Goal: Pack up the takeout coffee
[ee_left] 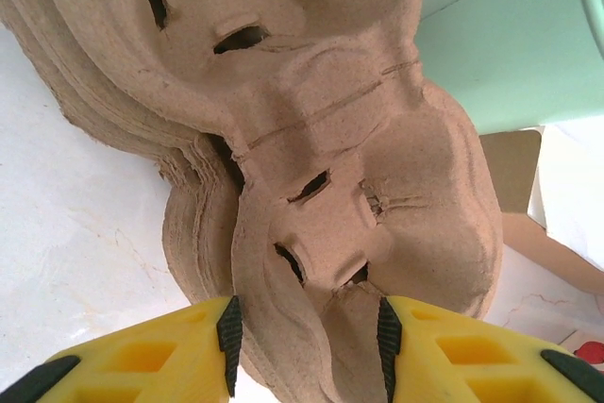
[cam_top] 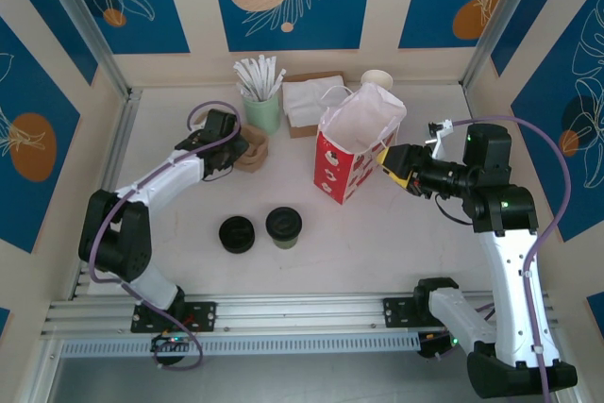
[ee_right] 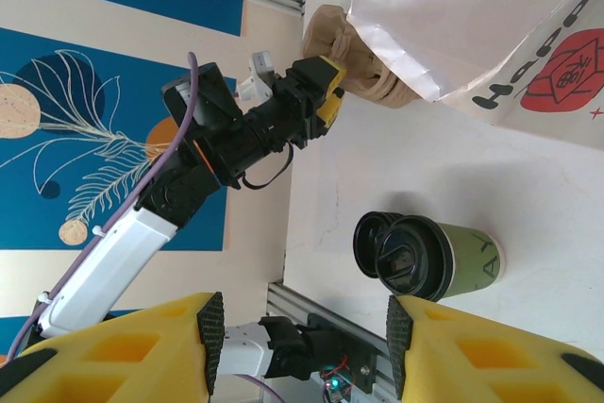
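The takeout coffee [cam_top: 282,226], a small paper cup with a green body and a round black plastic lid, stands upright on the white table [cam_top: 377,243]. It is just beside a loose black round lid [cam_top: 237,234] and in front of the tall red paper bag [cam_top: 344,162], apart from it. The right gripper [cam_top: 385,161] sits at the bag's side, jaws wide and empty. The left gripper [ee_left: 309,332] straddles the edge of a stack of brown pulp cup carriers [ee_left: 330,139] — whether it pinches them, I cannot tell.
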Tool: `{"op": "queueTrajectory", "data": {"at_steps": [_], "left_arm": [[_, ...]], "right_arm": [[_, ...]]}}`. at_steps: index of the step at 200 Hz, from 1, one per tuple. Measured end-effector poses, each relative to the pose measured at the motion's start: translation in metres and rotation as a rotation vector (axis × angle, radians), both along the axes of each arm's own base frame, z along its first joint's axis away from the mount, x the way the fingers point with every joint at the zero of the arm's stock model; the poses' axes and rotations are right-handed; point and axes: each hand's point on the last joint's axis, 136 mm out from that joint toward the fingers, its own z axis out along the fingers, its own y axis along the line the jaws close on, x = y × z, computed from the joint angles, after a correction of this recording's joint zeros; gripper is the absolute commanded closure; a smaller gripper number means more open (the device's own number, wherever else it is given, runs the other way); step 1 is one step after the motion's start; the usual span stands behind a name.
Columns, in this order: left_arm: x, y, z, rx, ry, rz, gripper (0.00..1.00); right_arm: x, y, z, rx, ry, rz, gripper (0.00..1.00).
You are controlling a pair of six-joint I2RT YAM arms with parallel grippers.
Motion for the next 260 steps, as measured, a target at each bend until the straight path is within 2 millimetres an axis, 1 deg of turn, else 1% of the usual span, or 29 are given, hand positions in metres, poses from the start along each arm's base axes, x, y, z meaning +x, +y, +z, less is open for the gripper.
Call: {"op": "queueTrajectory", "data": {"at_steps": [35,84,123,161,190,212,240,260], "left_arm": [[0.001,0.007,0.013,0.009,-0.035,0.023,0.55],[0.003,0.015,0.014,0.014,-0.038,0.044,0.56],[0.004,0.016,0.011,0.016,-0.033,0.048,0.56],[0.006,0.016,-0.002,0.017,-0.007,0.055,0.57],[0.007,0.014,-0.009,0.011,0.008,0.052,0.61],[0.008,0.011,-0.009,-0.001,0.006,0.043,0.63],[0.009,0.009,-0.008,-0.012,0.000,0.037,0.63],[0.010,0.008,-0.008,-0.013,-0.001,0.037,0.65]], "right_arm": [[0.001,0.001,0.001,0.006,-0.001,0.008,0.48],[0.001,0.002,0.000,0.010,0.004,0.013,0.48],[0.001,0.002,0.000,0.010,0.005,0.012,0.48],[0.001,0.002,0.000,0.010,0.005,0.012,0.47],[0.001,0.002,0.000,0.010,0.005,0.012,0.47],[0.001,0.002,-0.001,0.010,0.007,0.013,0.47],[0.002,0.002,-0.007,0.009,0.022,0.012,0.47],[0.003,0.001,-0.010,0.009,0.031,0.010,0.47]]}}
